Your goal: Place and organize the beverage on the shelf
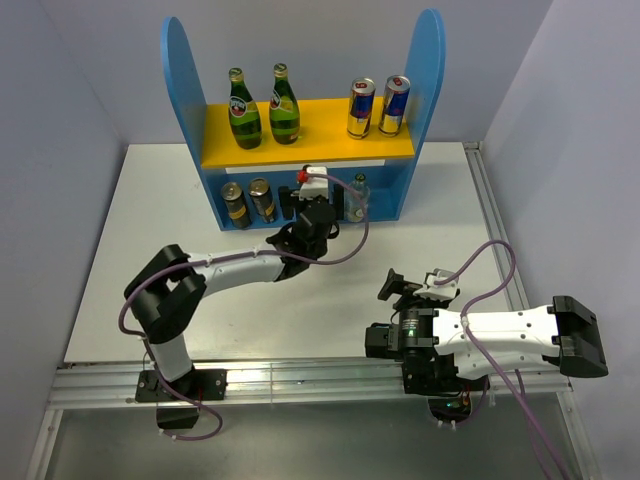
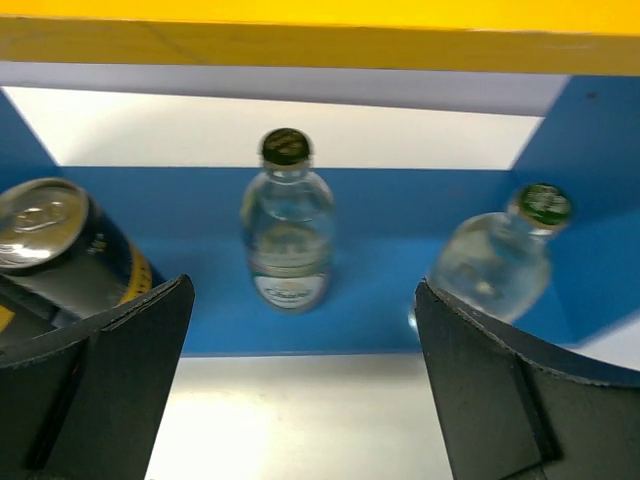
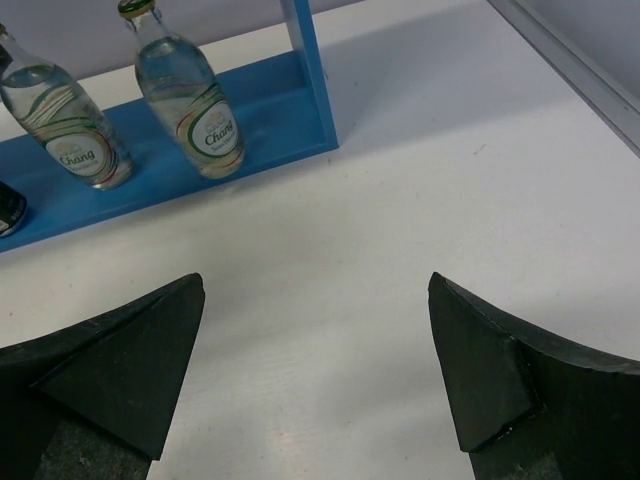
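The left tool point(image 2: 300, 310) and right tool point(image 3: 315, 290) are hovering open, empty. On the shelf point(image 1: 185, 90), clear bottles point(image 2: 288, 235) and dark cans point(image 1: 236, 205) are standing below; green bottles point(image 1: 244, 110) are standing on the yellow board point(image 1: 320, 140).

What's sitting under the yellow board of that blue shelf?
Two dark cans at left, two clear green-capped bottles at right, on the blue base. From above, the left arm hides one bottle.

The blue shelf point(image 1: 182, 70) stands upright: two green glass bottles point(image 1: 243, 110) on its yellow upper board point(image 1: 320, 145) at left, two dark gold cans point(image 1: 236, 205) lower left, two clear green-capped bottles point(image 2: 287, 235) upright lower right
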Robot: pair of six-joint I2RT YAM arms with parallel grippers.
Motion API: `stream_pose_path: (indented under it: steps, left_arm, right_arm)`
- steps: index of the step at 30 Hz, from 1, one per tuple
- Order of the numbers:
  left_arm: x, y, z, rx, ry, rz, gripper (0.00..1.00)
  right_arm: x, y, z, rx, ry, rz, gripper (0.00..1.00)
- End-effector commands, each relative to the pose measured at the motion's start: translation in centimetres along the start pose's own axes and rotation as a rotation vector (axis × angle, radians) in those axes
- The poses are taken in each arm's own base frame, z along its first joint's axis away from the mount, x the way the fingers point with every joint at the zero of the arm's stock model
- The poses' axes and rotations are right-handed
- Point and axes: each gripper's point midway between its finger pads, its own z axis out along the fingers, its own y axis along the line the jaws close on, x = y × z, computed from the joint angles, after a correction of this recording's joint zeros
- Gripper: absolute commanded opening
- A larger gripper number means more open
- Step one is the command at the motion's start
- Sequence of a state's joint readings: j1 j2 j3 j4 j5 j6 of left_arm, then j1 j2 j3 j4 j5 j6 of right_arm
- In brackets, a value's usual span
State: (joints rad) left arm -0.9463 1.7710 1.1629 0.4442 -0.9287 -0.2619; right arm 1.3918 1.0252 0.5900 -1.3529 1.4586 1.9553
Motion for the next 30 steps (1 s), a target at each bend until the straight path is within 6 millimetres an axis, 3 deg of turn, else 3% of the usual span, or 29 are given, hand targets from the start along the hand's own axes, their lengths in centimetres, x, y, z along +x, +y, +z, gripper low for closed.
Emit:
stream_pose_path:
  steps: [1,12,25,30]
  left_arm:
    - [-0.9,1.7,1.0,-0.047,-0.024,-0.004,0.99]
    - [0.6,3.2,6.1,-0.068,0.006,0.011,0.99]
    - [2.5,2.8,10.7,-0.055,0.034,0.020,0.99]
    - [2.9,2.6,11.5,-0.055,0.034,0.019,0.99]
  right_arm:
    - [-2.1,1.1,0.1,-0.041,-0.065,0.167,1.00]
    - [-2.2,1.5,0.1,-0.046,-0.072,0.145,1.00]
    - [-2.2,1.5,0.1,-0.047,-0.076,0.142,1.00]
    - [-2.2,1.5,0.1,-0.048,-0.076,0.139,1.00]
